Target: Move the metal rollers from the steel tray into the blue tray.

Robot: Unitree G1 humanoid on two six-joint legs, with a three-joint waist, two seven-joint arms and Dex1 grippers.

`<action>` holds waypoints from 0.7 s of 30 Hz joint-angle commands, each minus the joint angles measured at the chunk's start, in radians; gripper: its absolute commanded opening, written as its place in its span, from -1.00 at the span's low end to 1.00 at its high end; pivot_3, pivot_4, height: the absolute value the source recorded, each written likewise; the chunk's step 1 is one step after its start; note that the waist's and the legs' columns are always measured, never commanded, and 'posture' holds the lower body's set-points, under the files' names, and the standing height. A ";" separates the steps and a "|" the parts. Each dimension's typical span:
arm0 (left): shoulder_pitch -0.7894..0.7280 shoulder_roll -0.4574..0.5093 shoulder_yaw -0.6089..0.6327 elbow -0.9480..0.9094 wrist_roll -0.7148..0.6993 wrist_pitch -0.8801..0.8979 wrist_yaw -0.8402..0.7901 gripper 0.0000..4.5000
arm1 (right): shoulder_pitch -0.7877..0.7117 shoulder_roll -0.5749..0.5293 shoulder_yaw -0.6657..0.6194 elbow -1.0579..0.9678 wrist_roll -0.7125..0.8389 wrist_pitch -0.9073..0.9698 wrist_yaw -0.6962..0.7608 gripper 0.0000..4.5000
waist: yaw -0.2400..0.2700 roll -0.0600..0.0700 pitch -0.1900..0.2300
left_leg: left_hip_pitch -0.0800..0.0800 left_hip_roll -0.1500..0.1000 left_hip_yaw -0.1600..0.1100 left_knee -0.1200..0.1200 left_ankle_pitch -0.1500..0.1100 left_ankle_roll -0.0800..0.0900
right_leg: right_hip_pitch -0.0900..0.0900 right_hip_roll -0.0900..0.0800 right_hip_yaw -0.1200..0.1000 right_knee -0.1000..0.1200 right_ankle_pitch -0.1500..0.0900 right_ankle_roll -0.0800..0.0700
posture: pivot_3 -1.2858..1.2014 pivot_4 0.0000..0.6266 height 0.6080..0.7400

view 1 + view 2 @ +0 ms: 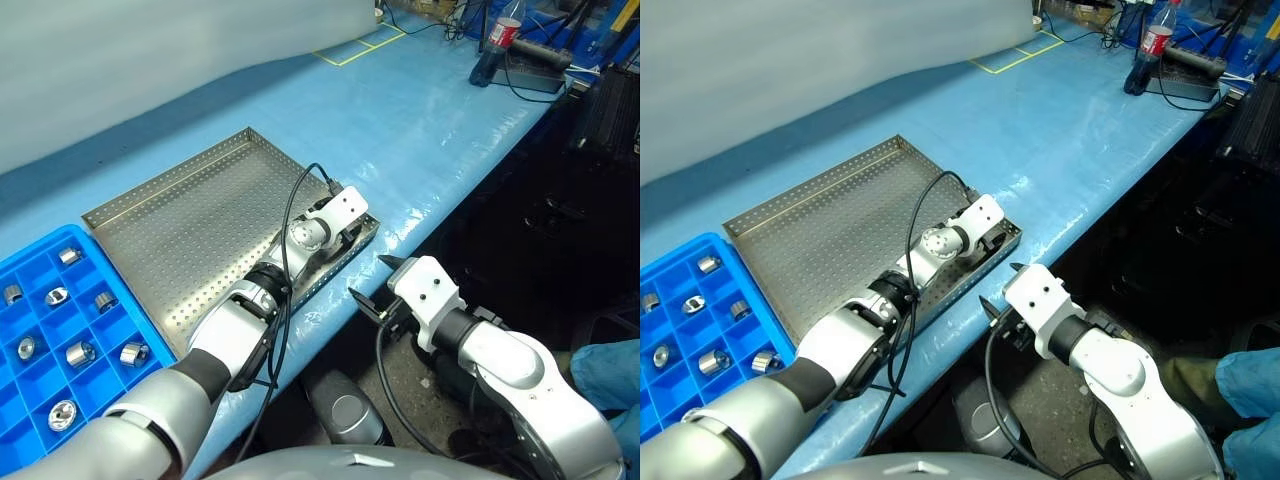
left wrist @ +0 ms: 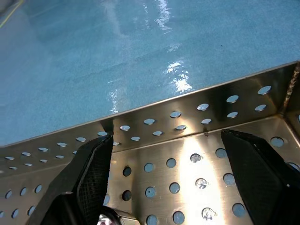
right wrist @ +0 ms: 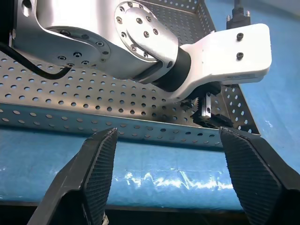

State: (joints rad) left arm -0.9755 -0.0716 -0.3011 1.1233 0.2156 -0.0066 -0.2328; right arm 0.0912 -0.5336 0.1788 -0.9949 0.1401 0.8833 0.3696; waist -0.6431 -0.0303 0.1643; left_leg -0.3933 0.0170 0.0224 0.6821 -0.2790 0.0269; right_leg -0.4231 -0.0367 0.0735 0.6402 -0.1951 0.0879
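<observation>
The large rectangular grey perforated steel tray with a low raised rim is set at an angle on the bench. Just to its left, the bright blue compartmented plastic tray is seen, with small shiny silver hollow metal rollers held singly in separate compartments.

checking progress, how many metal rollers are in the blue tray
7 metal rollers show in separate compartments of the blue tray; an eighth rounder piece sits nearer. More may be hidden.
</observation>
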 commanded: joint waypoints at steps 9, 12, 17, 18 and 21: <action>-0.033 -0.032 0.230 0.015 -0.167 0.130 0.024 0.79 | -0.036 0.003 0.013 0.017 0.003 -0.022 -0.003 0.63 | 0.002 -0.001 0.001 | 0.000 -0.009 0.000 0.000 0.002 0.006 | 0.000 -0.009 0.000 -0.001 0.001 0.007 | -0.46 -0.52 1.00; -0.030 -0.036 0.214 0.021 -0.146 0.164 0.011 0.79 | -0.038 0.005 0.014 0.020 0.004 -0.024 -0.004 0.63 | 0.006 -0.001 0.000 | 0.000 -0.009 0.000 0.000 0.001 0.008 | 0.000 -0.009 0.000 -0.003 0.001 0.008 | -0.46 -0.52 1.00; -0.020 -0.045 0.192 0.026 -0.123 0.197 0.012 0.61 | -0.039 0.007 0.011 0.024 0.002 -0.030 -0.007 0.64 | 0.007 -0.001 0.000 | -0.001 -0.010 0.000 0.000 -0.001 0.011 | 0.001 -0.009 0.000 -0.007 0.002 0.010 | -0.47 -0.52 1.00; -0.018 -0.046 0.195 0.024 -0.125 0.198 0.009 0.51 | -0.039 0.007 0.012 0.026 0.001 -0.030 -0.007 0.64 | 0.007 -0.001 0.000 | 0.000 -0.010 0.000 0.000 -0.001 0.011 | 0.001 -0.009 0.000 -0.008 0.002 0.010 | -0.47 -0.52 1.00; -0.018 -0.046 0.202 0.019 -0.129 0.197 0.005 0.08 | -0.039 0.009 0.015 0.032 -0.002 -0.033 -0.009 0.64 | 0.006 -0.001 0.000 | 0.000 -0.010 0.000 0.000 -0.002 0.012 | 0.006 -0.010 0.000 -0.012 0.003 0.011 | -0.47 -0.52 1.00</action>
State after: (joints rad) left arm -1.0001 -0.1143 -0.0927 1.1375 0.0785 0.1734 -0.2216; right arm 0.0607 -0.5284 0.1950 -0.9493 0.1419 0.8765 0.3683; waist -0.6376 -0.0316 0.1643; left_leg -0.3931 0.0074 0.0220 0.6821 -0.2812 0.0397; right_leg -0.4155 -0.0466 0.0731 0.6277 -0.1922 0.0996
